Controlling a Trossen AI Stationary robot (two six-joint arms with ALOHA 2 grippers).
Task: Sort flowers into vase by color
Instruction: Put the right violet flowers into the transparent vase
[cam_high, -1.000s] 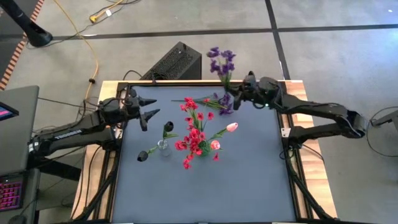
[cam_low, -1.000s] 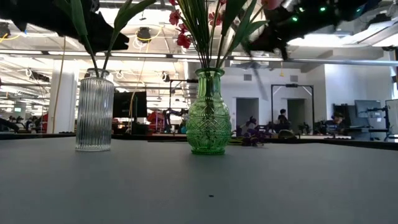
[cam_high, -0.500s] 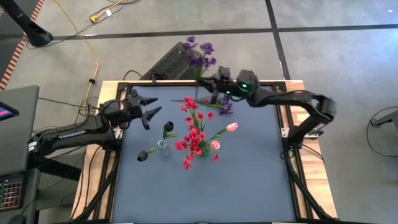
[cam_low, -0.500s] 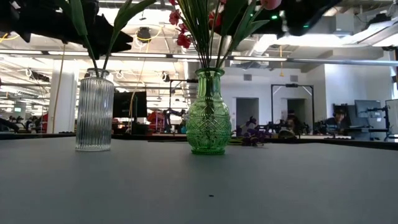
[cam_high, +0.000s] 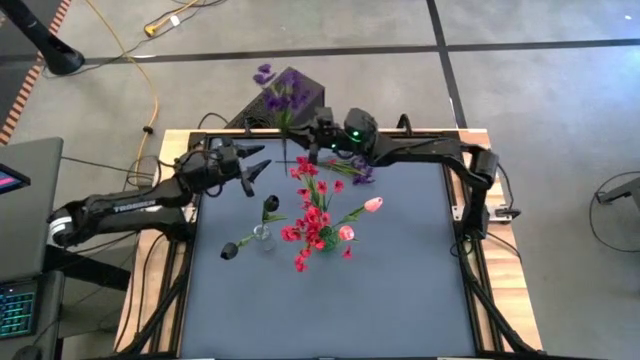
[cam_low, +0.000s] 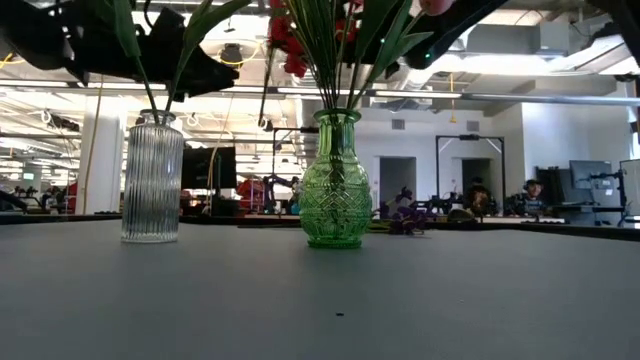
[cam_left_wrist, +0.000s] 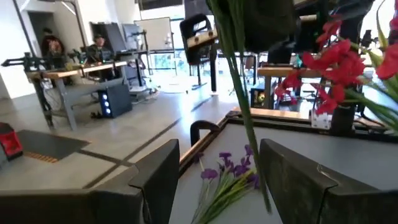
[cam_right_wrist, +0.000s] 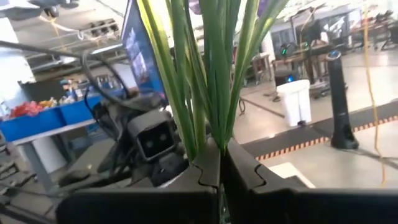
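1. Right jaws (cam_high: 318, 143) pinch the purple flower bunch (cam_high: 280, 90) by its stems at the bench's far edge; left jaws (cam_high: 250, 170) spread nearby.
2. We judge a handover next — left closes on stems.

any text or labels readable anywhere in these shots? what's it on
"TROSSEN", roughly: white lettering along the left arm's forearm in the high view, small, so the reading is not certain.
Monitor on the desk beside the table: shows a pink patch, nothing readable.
Whiteboard in the room in the left wrist view: any writing is too blurred to read.
Nothing else carries legible text.
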